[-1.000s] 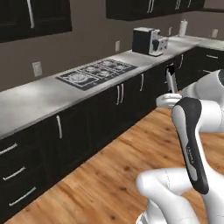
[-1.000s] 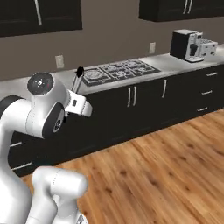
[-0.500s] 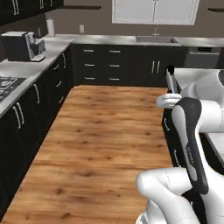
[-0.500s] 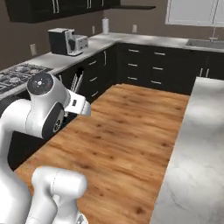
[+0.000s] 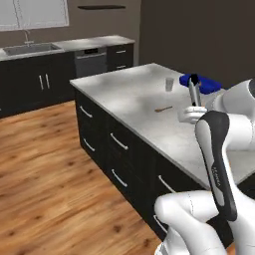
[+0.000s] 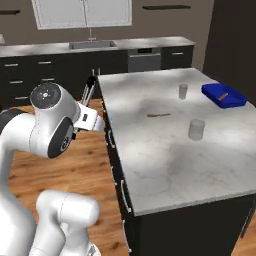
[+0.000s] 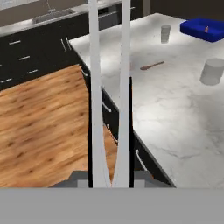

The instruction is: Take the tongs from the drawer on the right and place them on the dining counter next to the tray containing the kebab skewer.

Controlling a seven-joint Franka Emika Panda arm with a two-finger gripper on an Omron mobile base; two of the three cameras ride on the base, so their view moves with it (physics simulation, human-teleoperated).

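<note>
Jaws clamp narrowly on the tongs (image 7: 109, 109), pointing toward the dining counter (image 7: 175, 100).

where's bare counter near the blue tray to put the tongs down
Bare marble lies on the dining counter between the tray, the far cup and the near cup. The near half is wide open too. Tighter by the wooden spoon.
</note>
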